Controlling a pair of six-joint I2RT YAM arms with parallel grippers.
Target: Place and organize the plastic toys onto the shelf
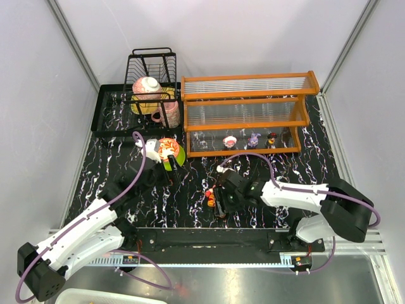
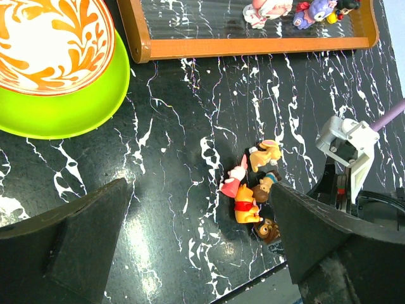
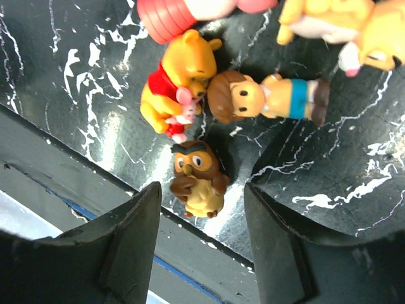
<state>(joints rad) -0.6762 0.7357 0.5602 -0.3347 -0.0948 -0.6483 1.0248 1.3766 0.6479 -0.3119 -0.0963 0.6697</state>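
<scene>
Just beyond the right tool [image 3: 202, 190], a red-striped toy [image 3: 183, 14] and a yellow-orange toy [image 3: 342, 28] run off the top edge. Far ahead of the left tool [image 2: 199, 187], the bowl [image 2: 44, 44] and three toys [image 2: 297, 9] on the shelf [image 2: 253, 45] are cropped. Seen from above, the clustered toys [image 1: 211, 197] at the right tool are too small to tell apart.

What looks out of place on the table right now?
A small heap of toys lies jumbled on the table beside the right gripper, several on their sides, while three others stand in a row on the shelf, lowest tier.
</scene>
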